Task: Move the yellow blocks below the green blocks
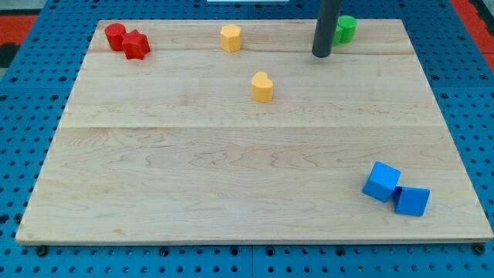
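A yellow hexagonal block [230,37] sits near the board's top edge, left of centre. A yellow heart-shaped block [262,86] lies a little below and to its right. A green cylinder [345,28] stands at the top right; the rod hides part of a second green piece on its left. My tip [321,55] rests on the board just below and left of the green blocks, to the right of both yellow blocks.
A red cylinder [116,36] and a red star-shaped block [137,45] touch at the top left. Two blue blocks [382,182] [411,201] sit together at the bottom right. The wooden board [193,170] lies on a blue pegboard.
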